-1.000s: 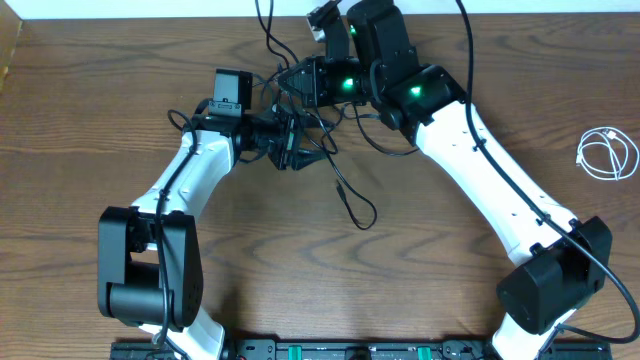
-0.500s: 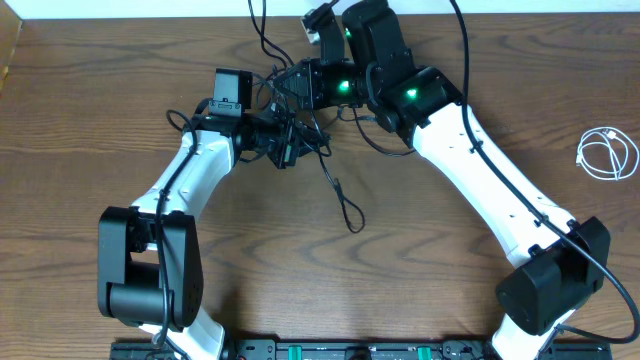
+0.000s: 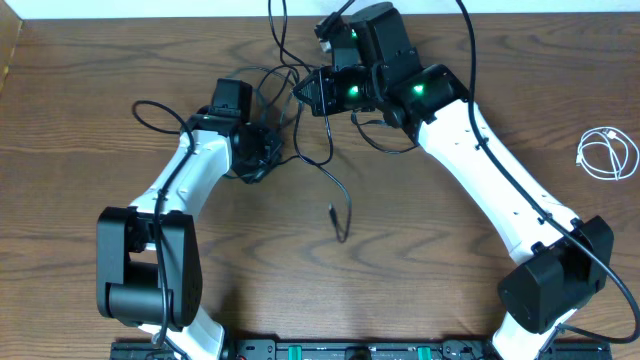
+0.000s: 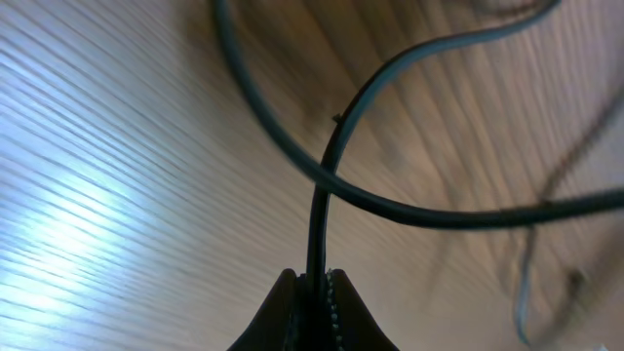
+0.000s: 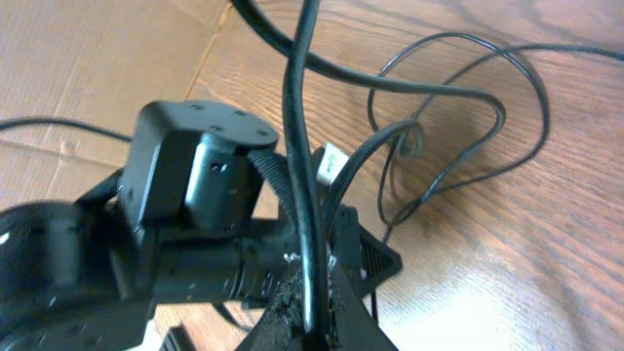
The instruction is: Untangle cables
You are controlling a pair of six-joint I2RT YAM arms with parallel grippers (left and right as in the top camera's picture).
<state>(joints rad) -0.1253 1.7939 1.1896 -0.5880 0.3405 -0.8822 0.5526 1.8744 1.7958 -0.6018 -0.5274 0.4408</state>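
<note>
- The wooden table (image 3: 90,70) fills the overhead view, brown with a plain grain.
- The right arm (image 3: 500,190) (white links, black joints, green lights near the wrist) reaches from the near right corner up toward the far middle of the table.
- The left arm (image 3: 185,185) rises from the near left and bends in toward the same far-middle area.
- The black cables (image 3: 348,205) are thin, dark and flexible. They lie in loose, crossing loops between the two wrists at the far middle of the table, and one loop spreads out to the left of the left arm.
- One black strand trails away from the tangle toward the near side, curls back, and ends in a small plug end (image 3: 333,212) on bare wood.
- The white cable (image 3: 607,155) lies well apart from the rest, a small neat coil near the right edge of the table.
- The right gripper (image 5: 310,302) has its fingertips together on a black cable that runs straight up between them; further black loops lie on the wood beyond.
- The left gripper (image 4: 314,291) is clamped on a black cable too. The strand rises from its closed tips and crosses under another black strand just above (that view is blurred).
</note>
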